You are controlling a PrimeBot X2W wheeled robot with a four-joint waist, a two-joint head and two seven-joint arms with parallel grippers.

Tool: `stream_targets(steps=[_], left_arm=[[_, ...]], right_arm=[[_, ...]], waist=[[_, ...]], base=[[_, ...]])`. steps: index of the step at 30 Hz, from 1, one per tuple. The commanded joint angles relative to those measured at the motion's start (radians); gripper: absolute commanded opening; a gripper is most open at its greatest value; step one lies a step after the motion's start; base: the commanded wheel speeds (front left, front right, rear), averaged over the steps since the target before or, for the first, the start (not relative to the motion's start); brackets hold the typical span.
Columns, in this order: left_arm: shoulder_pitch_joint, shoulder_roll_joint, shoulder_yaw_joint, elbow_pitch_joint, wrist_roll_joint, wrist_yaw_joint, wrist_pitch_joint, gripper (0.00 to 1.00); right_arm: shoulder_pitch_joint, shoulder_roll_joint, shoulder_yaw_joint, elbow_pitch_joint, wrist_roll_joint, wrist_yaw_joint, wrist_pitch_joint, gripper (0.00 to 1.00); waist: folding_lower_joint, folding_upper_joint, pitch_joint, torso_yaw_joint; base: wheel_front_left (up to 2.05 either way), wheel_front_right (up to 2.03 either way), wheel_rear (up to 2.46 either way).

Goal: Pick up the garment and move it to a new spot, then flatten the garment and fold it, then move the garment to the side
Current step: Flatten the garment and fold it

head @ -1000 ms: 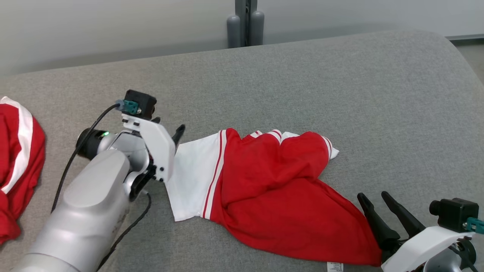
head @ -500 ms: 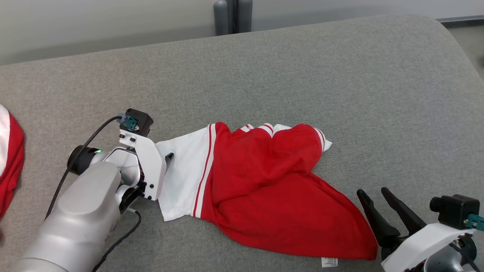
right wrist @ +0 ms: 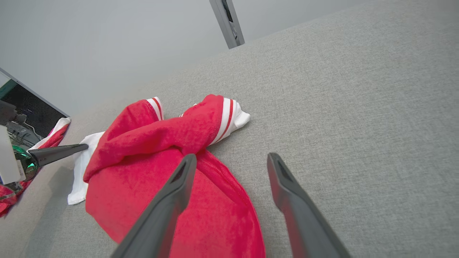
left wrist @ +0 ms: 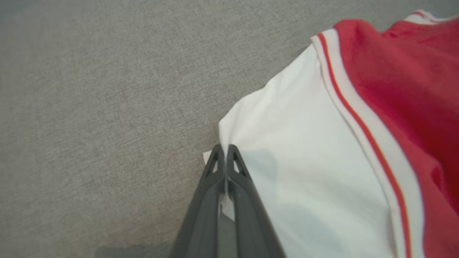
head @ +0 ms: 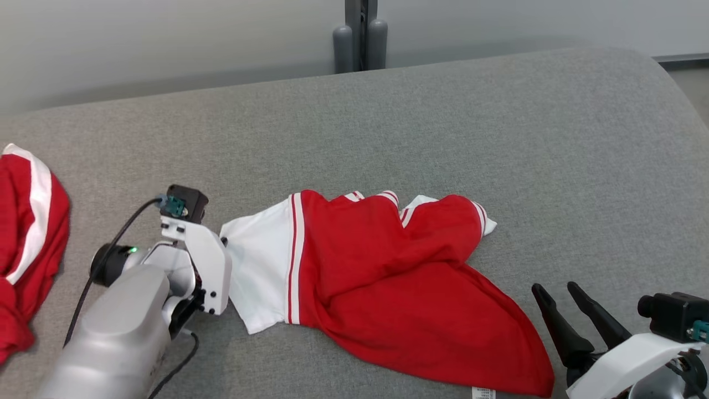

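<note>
The garment (head: 388, 277) lies crumpled on the grey padded surface (head: 498, 138). The left gripper (left wrist: 226, 148) has jaws clamped on its white corner, evidently for lifting; the right gripper (head: 554, 287), jaws wide and empty, hovers beside its red hem.

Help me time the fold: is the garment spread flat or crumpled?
Crumpled: the garment lies bunched, its red layers overlapping in thick folds.

Red-and-white garment (head: 388, 288) crumpled on grey fabric surface (head: 498, 138). Left gripper (head: 223, 241) closed at white sleeve corner, fingers mostly hidden behind wrist mount. Right gripper (head: 554, 287) lower right, fingers spread, just beside red hem. Second red garment (head: 27, 249) at left edge.
</note>
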Motion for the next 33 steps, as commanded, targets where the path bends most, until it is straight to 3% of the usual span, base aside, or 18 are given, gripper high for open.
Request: stream_targets(steps=[1,11,23,24,25,33], left_arm=[[0.032,0.004,0.008,-0.002,-0.013,0.014,-0.013,0.0],[0.29,0.078,0.059,-0.188,-0.09,0.148,-0.001,0.0],[0.628,0.261,0.104,-0.745,-0.163,0.451,0.133,0.0],[0.647,0.272,0.104,-0.782,-0.166,0.471,0.141,0.15],[0.662,0.281,0.111,-0.812,-0.167,0.489,0.143,0.99],[0.64,0.32,0.176,-0.991,-0.072,0.582,-0.005,1.0]], right_arm=[[0.012,-0.006,-0.011,0.003,0.004,0.002,0.003,1.0],[0.074,-0.024,-0.093,-0.018,0.009,0.002,0.015,1.0],[0.106,-0.019,-0.135,-0.024,0.005,0.002,0.009,1.0],[0.107,-0.018,-0.14,-0.023,0.003,0.002,0.008,1.0],[0.107,-0.017,-0.143,-0.025,0.001,0.002,0.008,1.0],[0.088,0.004,-0.173,-0.024,-0.038,0.002,-0.012,1.0]], waist=[[0.0,0.0,-0.029,0.024],[0.0,0.0,-0.111,0.098],[0.0,0.0,-0.126,0.128],[0.0,0.0,-0.125,0.128],[0.0,0.0,-0.122,0.13],[0.0,0.0,-0.115,0.155]], base=[[0.0,0.0,0.0],[0.0,0.0,0.0],[0.0,0.0,0.0],[0.0,0.0,0.0],[0.0,0.0,0.0],[0.0,0.0,0.0]])
